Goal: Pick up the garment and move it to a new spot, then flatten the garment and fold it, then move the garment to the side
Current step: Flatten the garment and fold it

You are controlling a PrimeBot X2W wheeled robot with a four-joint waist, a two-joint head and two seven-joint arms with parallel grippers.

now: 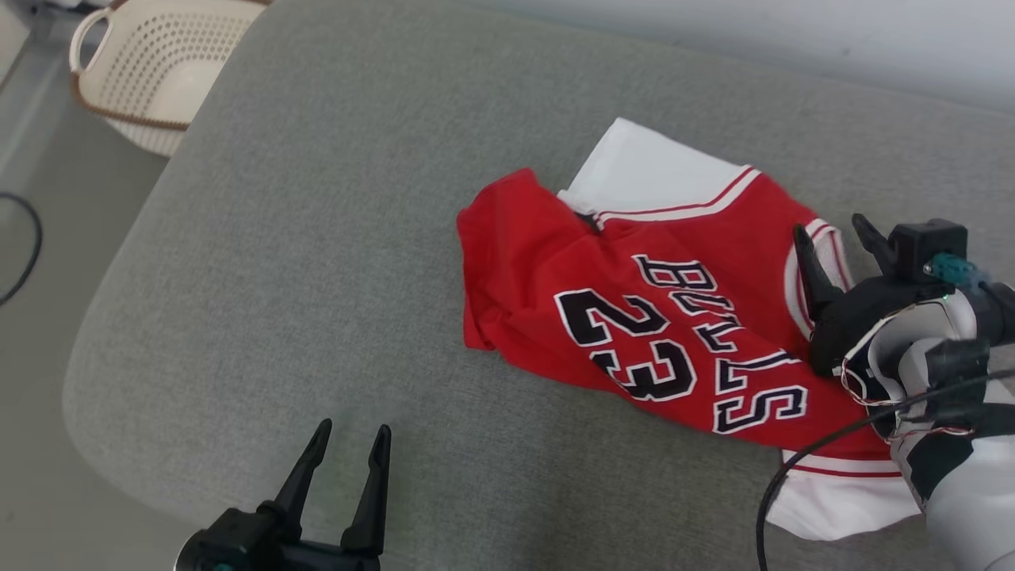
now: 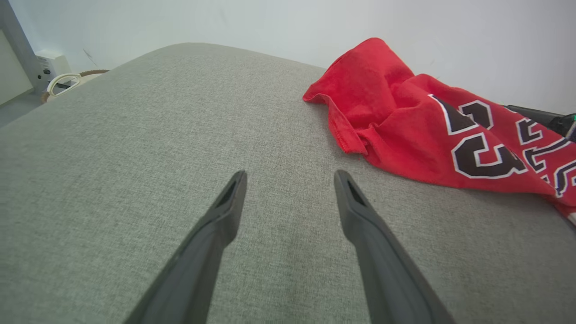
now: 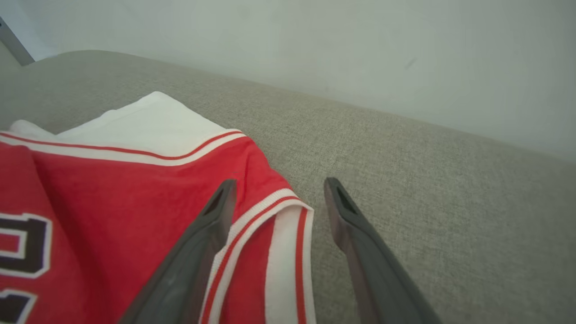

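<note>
Jersey (image 1: 658, 317) lies rumpled; right end effector (image 1: 830, 226) gapes wide at its striped trim (image 3: 270, 207), left end effector (image 1: 354, 430) wide, well clear of it, so lifting, flattening and folding all look ahead.

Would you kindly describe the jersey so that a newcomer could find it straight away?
Start at the big grey cushion. On its right half lies the jersey, crumpled. It alone is red, with white sleeves and black "BULLS 23" lettering.
</note>
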